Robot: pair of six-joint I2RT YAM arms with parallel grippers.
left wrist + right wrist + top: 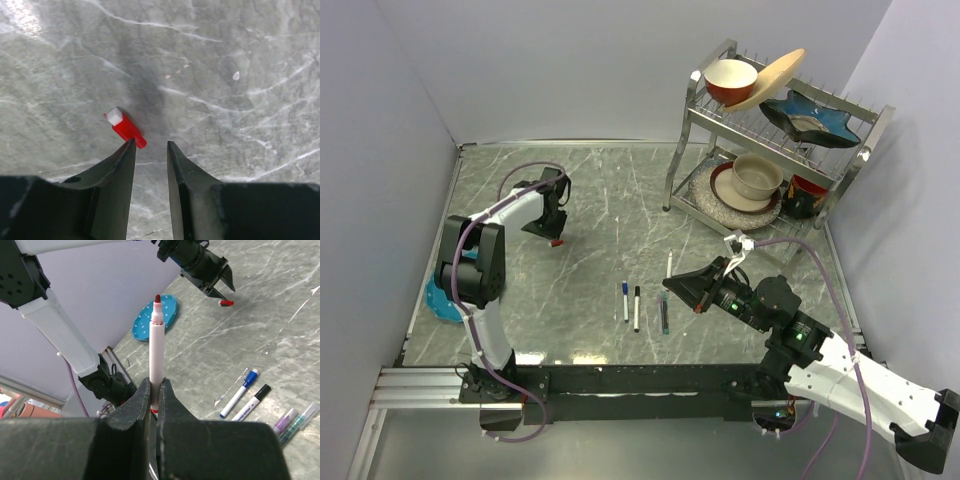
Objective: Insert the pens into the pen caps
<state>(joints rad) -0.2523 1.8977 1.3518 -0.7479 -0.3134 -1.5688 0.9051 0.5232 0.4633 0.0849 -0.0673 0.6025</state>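
Well, the red pen cap [127, 131] lies slantwise on the bench [240, 60], just outside the gap of the nearer left hand [151, 146], which is spread and empty. Well apart, the right hand [155, 390] pinches the red-tipped pen [156, 340].

The white-barrelled, red-tipped marker pen [156, 355] is hiding its lower end between the right jaws. From above, the small red plastic cap [556, 242] just beneath the left jaws is showing too tiny for detail.

Bright, even light – soft shadows, white glare on the table [20, 17]
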